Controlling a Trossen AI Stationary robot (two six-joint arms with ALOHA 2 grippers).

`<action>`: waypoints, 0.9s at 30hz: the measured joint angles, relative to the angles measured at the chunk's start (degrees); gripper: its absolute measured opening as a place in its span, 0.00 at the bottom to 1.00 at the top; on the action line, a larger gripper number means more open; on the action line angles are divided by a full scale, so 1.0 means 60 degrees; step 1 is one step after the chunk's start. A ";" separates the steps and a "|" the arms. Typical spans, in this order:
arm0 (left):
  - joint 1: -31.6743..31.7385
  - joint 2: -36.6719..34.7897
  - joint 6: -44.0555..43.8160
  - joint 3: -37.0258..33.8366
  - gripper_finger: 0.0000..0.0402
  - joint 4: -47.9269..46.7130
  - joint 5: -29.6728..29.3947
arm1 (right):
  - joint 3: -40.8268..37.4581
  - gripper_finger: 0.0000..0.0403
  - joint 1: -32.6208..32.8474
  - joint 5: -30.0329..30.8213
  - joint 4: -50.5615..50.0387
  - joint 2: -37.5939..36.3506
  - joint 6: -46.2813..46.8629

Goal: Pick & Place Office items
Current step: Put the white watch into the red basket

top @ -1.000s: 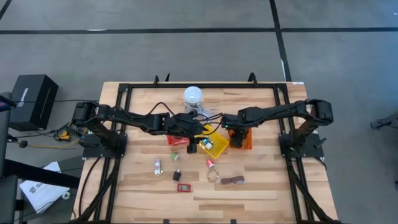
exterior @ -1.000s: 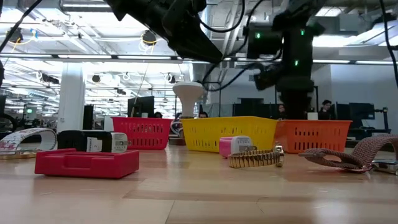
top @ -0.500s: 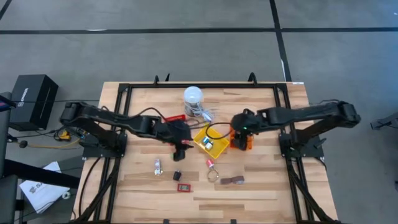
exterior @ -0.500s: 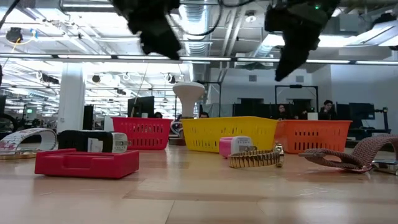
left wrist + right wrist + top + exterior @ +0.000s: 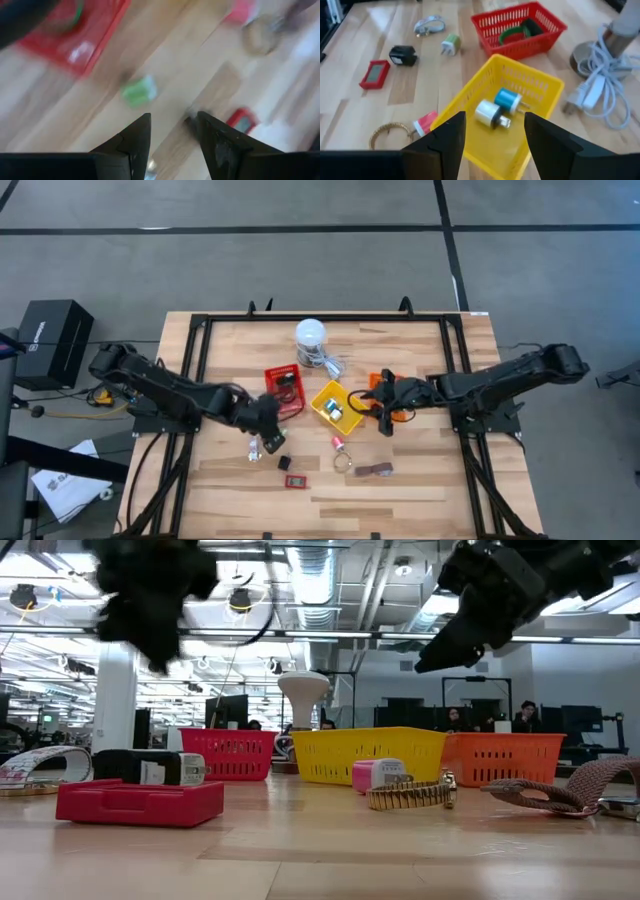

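Note:
Loose office items lie on the wooden table toward its near side: a green plug [image 5: 451, 44], a black piece [image 5: 402, 55], a flat red piece [image 5: 294, 481], a wire ring [image 5: 430, 23], a gold ring [image 5: 343, 461] and a brown bar [image 5: 375, 470]. A green ring [image 5: 512, 34] lies in the red tray [image 5: 283, 387]. A blue piece [image 5: 508, 99] and a white piece [image 5: 488, 114] lie in the yellow tray [image 5: 338, 406]. My left gripper [image 5: 270, 442] hovers open above the green plug [image 5: 139, 91], pointing steeply down. My right gripper [image 5: 495, 135] hangs open by the orange tray [image 5: 392, 408], holding nothing.
A white cylinder [image 5: 311, 335] with its cable [image 5: 592, 95] stands at the far middle, behind the trays. A black frame [image 5: 200, 325] runs round the table's edges. Bare wood lies along the near edge [image 5: 400, 505].
My left gripper has swung from above the trays toward the table's near left, rolling about its own line, and now hangs over the loose items. My right gripper has stayed by the orange tray, risen and tipped up from steeply down to a shallow slant.

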 joint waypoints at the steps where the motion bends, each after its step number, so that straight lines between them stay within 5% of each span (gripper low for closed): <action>1: -0.0110 0.0000 -0.0293 -0.0191 0.38 0.0004 0.0023 | 0.0007 0.48 -0.0028 -0.0003 0.0143 0.0045 -0.0109; 14: -0.0515 0.0000 -0.3276 -0.2120 0.38 0.0094 0.0854 | 0.0010 0.48 -0.0094 0.0008 0.0713 0.0257 -0.1293; 27: -0.0526 0.0000 -0.3830 -0.2412 0.38 0.0499 0.1236 | 0.0014 0.48 -0.1331 -0.0003 0.1220 0.0257 -0.1696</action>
